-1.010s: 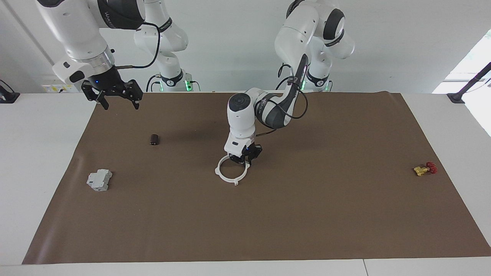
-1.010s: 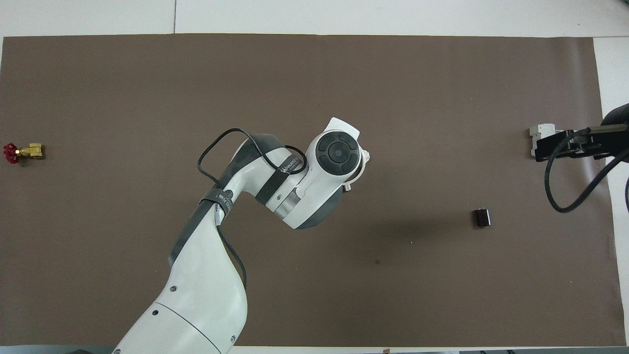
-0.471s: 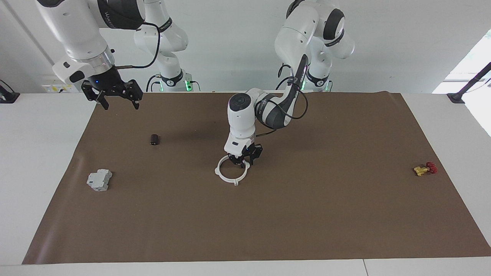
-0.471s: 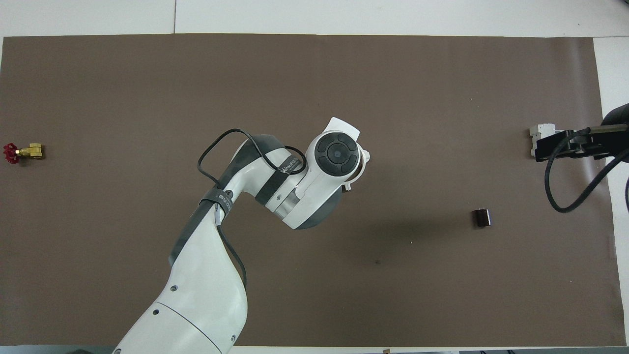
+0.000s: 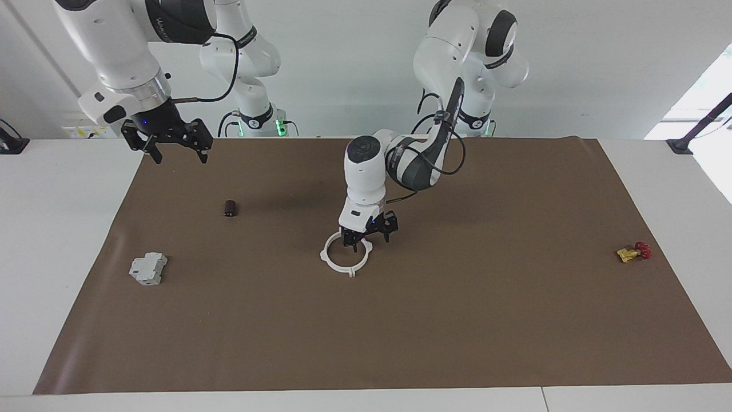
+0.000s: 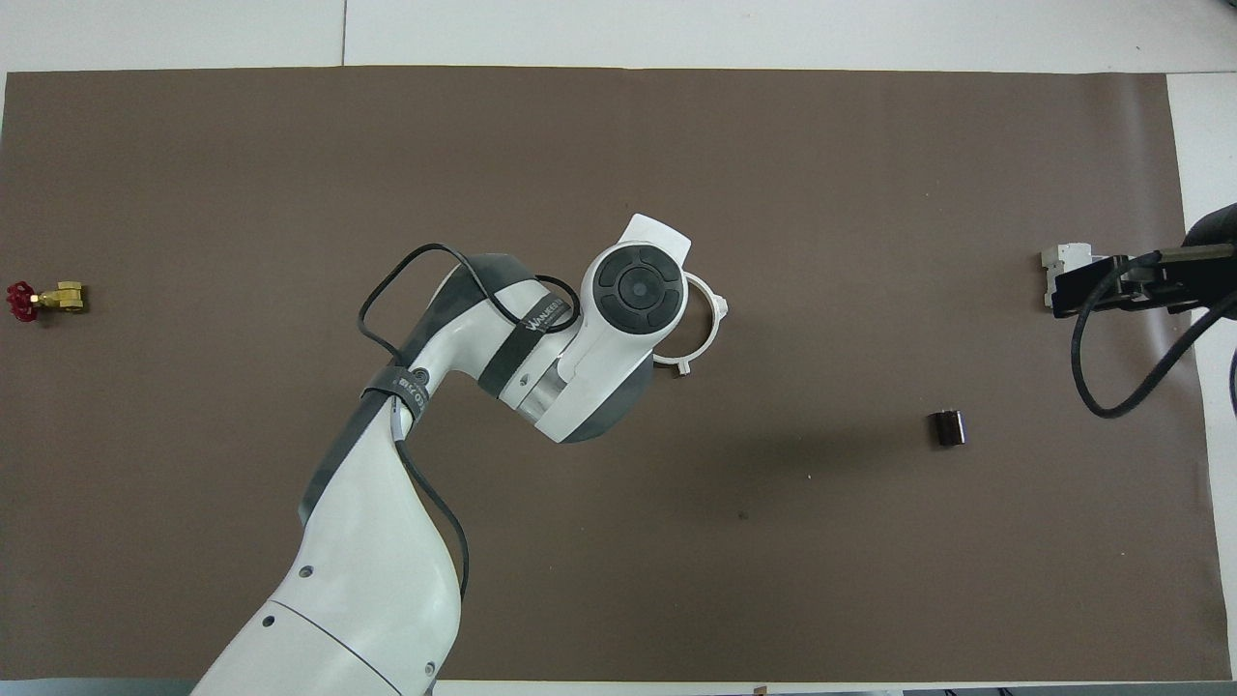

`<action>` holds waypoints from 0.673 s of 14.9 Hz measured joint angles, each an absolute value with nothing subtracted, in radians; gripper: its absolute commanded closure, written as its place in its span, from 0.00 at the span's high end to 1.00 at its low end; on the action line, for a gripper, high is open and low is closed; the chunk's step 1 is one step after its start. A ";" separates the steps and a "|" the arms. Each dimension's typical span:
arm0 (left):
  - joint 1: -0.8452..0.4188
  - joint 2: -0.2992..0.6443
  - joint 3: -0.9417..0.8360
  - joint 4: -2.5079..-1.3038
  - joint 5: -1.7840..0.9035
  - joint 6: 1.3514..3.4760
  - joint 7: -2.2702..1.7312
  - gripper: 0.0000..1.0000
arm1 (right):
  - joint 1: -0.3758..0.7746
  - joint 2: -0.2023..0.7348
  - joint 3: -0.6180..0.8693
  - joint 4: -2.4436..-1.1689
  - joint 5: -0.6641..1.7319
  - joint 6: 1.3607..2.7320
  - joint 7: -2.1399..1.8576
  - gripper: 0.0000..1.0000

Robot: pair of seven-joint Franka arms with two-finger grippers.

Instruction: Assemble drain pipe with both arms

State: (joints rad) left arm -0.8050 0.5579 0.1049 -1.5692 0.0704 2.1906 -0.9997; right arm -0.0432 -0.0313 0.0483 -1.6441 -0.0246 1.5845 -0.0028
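The drain pipe (image 5: 341,268) lies flat on the brown mat near the table's middle as one joined white ring with lugs. My left gripper (image 5: 369,240) hangs just above the rim of the ring nearest the robots, open and empty, not touching it. In the overhead view the left wrist covers the gripper and most of the ring (image 6: 717,324). My right gripper (image 5: 174,150) waits open and empty, raised over the mat's edge at the right arm's end; in the overhead view it (image 6: 1111,287) covers part of the grey block.
A grey boxy block (image 5: 148,269) lies at the right arm's end of the mat. A small dark cylinder (image 5: 230,208) lies nearer the robots than the block. A red-and-yellow valve (image 5: 632,252) lies at the left arm's end.
My left gripper has lifted off the ring's rim. The ring stays on the mat. The right arm has not moved.
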 measured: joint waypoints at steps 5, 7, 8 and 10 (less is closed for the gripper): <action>-0.637 0.329 0.110 -1.776 0.072 2.193 -0.792 1.00 | -0.043 -0.031 0.048 -1.643 -0.026 1.585 -0.003 1.00; -0.550 0.226 0.111 -1.853 0.071 2.192 -0.679 1.00 | -0.043 -0.031 0.048 -1.643 -0.026 1.585 -0.003 1.00; -0.509 0.185 0.112 -1.881 0.071 2.190 -0.623 1.00 | -0.043 -0.031 0.048 -1.643 -0.026 1.584 -0.003 1.00; -0.434 0.120 0.112 -1.912 0.069 2.162 -0.530 1.00 | -0.043 -0.031 0.048 -1.641 -0.026 1.584 -0.003 1.00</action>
